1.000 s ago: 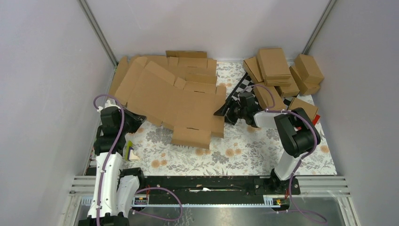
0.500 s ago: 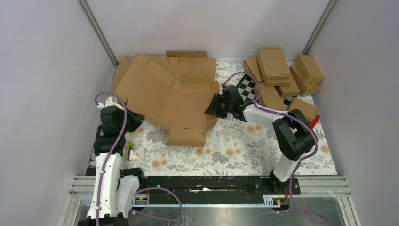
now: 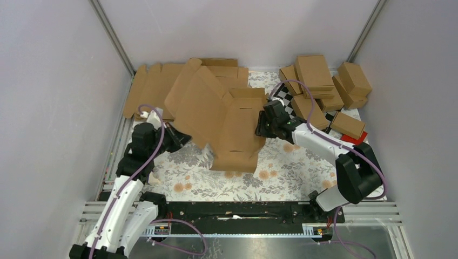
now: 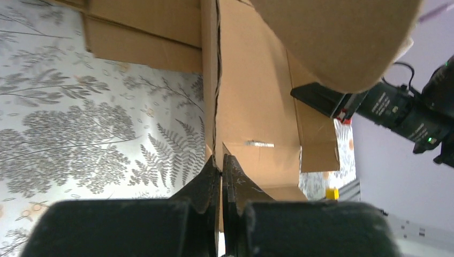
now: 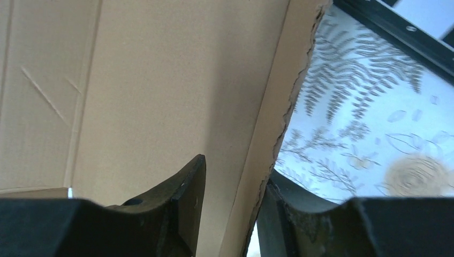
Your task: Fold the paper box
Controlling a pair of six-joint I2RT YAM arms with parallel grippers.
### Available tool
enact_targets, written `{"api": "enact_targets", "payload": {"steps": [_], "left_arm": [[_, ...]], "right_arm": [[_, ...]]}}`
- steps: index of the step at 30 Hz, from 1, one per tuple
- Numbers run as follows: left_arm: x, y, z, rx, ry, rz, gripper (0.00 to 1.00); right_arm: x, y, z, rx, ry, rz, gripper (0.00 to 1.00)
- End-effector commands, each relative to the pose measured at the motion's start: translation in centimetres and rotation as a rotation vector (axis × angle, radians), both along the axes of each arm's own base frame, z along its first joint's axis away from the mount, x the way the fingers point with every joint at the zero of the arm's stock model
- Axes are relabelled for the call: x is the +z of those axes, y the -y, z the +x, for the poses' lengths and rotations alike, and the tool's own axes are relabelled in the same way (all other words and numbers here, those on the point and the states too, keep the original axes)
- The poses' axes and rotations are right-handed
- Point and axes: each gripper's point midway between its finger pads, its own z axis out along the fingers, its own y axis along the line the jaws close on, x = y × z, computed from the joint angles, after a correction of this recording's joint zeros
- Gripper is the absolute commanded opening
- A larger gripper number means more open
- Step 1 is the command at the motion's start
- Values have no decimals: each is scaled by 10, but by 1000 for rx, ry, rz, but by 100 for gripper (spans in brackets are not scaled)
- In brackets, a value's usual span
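While both arms reach in from the near edge, the plain brown corrugated cardboard blank of the paper box [image 3: 227,116] stands tilted and partly raised over the middle of the grey floral table cover [image 3: 281,175], its near flap resting on the cover. The left gripper [image 3: 182,137] is clenched on the blank's left edge, its black fingers pinched together on the cardboard. The right gripper [image 3: 263,125] straddles the right edge, one finger on each face; it does not grip. Flat brown cardboard blanks [image 3: 154,86] lie far left; a pile of closed brown boxes [image 3: 318,78] sits far right, beside a black-and-white checkerboard [image 3: 285,97].
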Motion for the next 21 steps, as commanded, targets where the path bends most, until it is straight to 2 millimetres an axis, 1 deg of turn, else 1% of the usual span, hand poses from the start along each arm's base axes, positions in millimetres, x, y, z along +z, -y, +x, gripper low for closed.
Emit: {"api": "enact_targets", "payload": {"steps": [1,3,4,6,9,10,12,13,14,16,17,18,19,21], "left_arm": [[-1,31,-3,-130,8,-9,0],[-11,40,-5,-157,-24,7,0],[-17,42,-5,-159,-38,22,0],[-22,51,-8,-186,-46,36,0],[-24,60,-10,-192,-34,53,0],[-24,63,-10,-194,-30,59,0],[-24,68,-11,-210,-22,68,3],[-24,70,-12,-218,-17,71,5],[-24,72,-12,-225,-13,72,8],[-24,76,-13,-259,3,66,19],[-23,79,-13,-274,11,64,27],[-25,80,-13,-284,11,63,38],[-26,81,-12,-288,12,65,51],[-29,80,-8,-273,10,73,69]], "right_arm": [[4,35,-8,-5,30,-170,46],[0,47,-11,-17,21,-226,55],[-2,52,-13,-23,13,-249,57],[-7,60,-15,-33,4,-282,57],[-14,67,-20,-42,-20,-293,57],[-16,69,-22,-42,-28,-295,60],[-20,73,-24,-45,-44,-308,75],[-22,75,-26,-44,-51,-317,78],[-23,77,-27,-43,-57,-323,78],[-24,80,-28,-41,-58,-328,77],[-23,81,-28,-42,-53,-328,75],[-22,82,-28,-44,-49,-329,72],[-21,82,-29,-44,-46,-328,70],[-20,85,-30,-46,-47,-333,64]]}}
